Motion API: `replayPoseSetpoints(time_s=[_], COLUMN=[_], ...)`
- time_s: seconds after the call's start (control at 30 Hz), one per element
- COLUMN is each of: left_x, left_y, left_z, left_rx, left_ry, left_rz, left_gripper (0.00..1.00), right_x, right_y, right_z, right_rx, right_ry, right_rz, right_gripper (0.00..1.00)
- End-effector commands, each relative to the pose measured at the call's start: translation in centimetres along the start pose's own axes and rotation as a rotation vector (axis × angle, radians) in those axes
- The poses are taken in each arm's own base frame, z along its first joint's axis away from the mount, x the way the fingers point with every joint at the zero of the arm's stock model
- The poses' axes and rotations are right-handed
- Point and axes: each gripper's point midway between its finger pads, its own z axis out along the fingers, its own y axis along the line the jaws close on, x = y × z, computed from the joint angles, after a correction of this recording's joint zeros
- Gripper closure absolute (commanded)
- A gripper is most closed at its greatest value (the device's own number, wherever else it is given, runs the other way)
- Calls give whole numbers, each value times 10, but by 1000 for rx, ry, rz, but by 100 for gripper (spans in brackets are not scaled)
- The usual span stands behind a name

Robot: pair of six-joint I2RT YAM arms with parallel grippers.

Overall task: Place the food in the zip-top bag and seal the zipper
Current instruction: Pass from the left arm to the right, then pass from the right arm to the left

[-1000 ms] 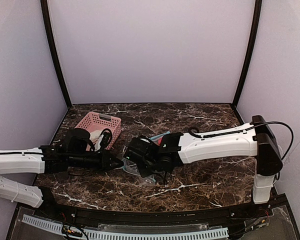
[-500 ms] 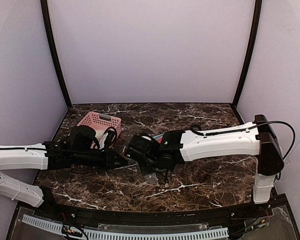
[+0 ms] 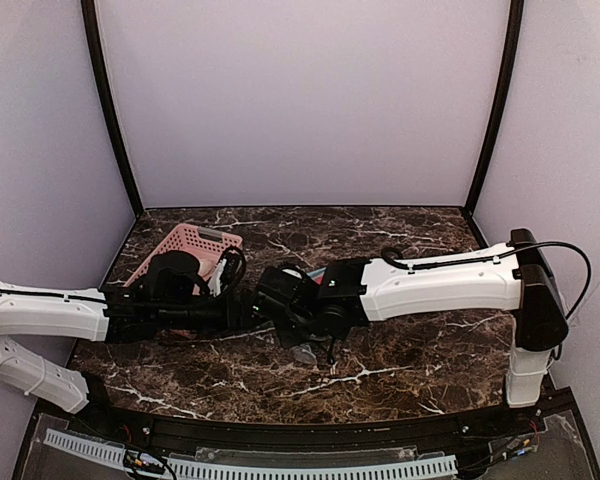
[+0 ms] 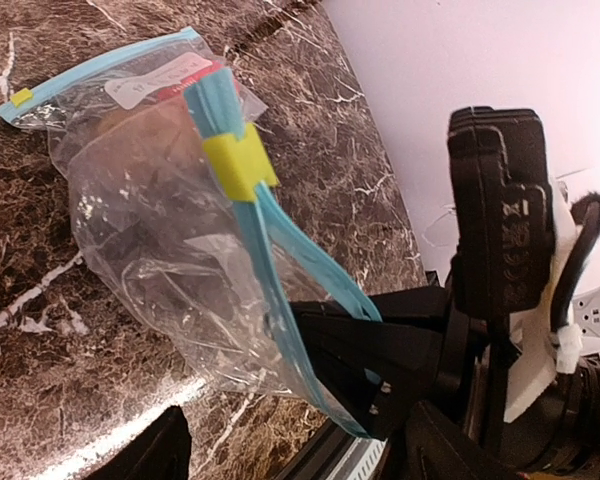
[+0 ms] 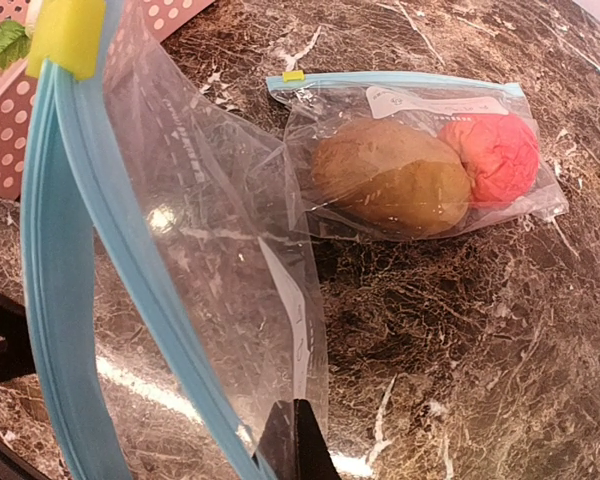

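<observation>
A clear zip-top bag [image 5: 200, 230] with a blue zipper and a yellow slider [image 5: 68, 35] hangs above the table. My right gripper [image 5: 296, 440] is shut on the bag's lower corner. In the left wrist view the same bag [image 4: 170, 250] hangs in front of my left gripper [image 4: 295, 445], whose fingers stand wide apart on either side of the zipper's low end. A second zip-top bag [image 5: 420, 110] lies flat on the table, holding food: a brown potato [image 5: 390, 175] and a red-pink ball [image 5: 500, 150]. A green sprig [image 5: 5, 45] lies in the basket.
A pink plastic basket [image 3: 185, 245] stands at the back left, just behind my left arm [image 3: 50, 310]. My right arm [image 3: 440, 285] reaches across the middle of the marble table. Both grippers meet at the table's centre [image 3: 280, 315].
My left gripper has opened and moved right, up to the right gripper. The right gripper has stayed shut on the bag and shifted slightly.
</observation>
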Motion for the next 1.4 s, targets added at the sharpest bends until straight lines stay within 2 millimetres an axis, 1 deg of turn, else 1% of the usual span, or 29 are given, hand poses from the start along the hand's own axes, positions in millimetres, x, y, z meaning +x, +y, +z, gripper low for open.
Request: replayPoseSetpoints(time_s=[0.0,0.07,0.17,0.53,0.63,0.7,0.77,0.8,0.83,0.87,0.97,1.0,1.03,1.07,1.1,1.13,1.27,1.37], left_x=[-9,-8,-10,-13,-9,-2,4,6,8,12,18,20,27,28,33,36,46,47], left_y=[16,23,29,23,32,36,39,40,42,44,50,54,60,62,67,73,89,91], left_z=[4,6,11,29,36,42,45,46,47,47,43,41,36,35,32,29,17,11], left_rx=[-98,-131,-155,-87,-118,-129,-142,-155,-167,-193,-235,-249,-273,-280,-298,-320,-398,-418], left_ry=[-47,-49,-55,-75,-52,-21,-2,9,18,32,51,58,76,80,91,103,141,155], left_rz=[-37,-51,-60,-108,-111,-115,-109,-103,-90,-82,-52,-50,-38,-32,-30,-21,9,35], left_gripper=[26,25,25,24,24,26,32,38,41,48,60,65,76,81,83,87,93,95], right_x=[-7,-8,-7,1,-1,-3,-5,-5,-5,-5,-3,-3,-2,-3,-3,-4,-8,-12], right_y=[0,0,0,-2,-2,-2,-3,-5,-7,-10,-17,-20,-29,-33,-36,-40,-54,-60], right_z=[-9,-11,-11,-9,-9,-11,-11,-12,-12,-12,-12,-11,-10,-10,-10,-11,-13,-15], right_rx=[-11,-12,-8,7,8,10,18,26,36,45,69,77,100,110,120,131,165,177], right_ry=[-26,-32,-35,-29,-34,-41,-50,-53,-54,-56,-52,-50,-44,-44,-44,-43,-51,-57], right_rz=[27,29,28,23,27,28,34,38,40,43,48,53,58,61,64,67,81,86], right_gripper=[100,100,100,100,100,100,100,100,100,100,100,100,100,100,100,100,100,100])
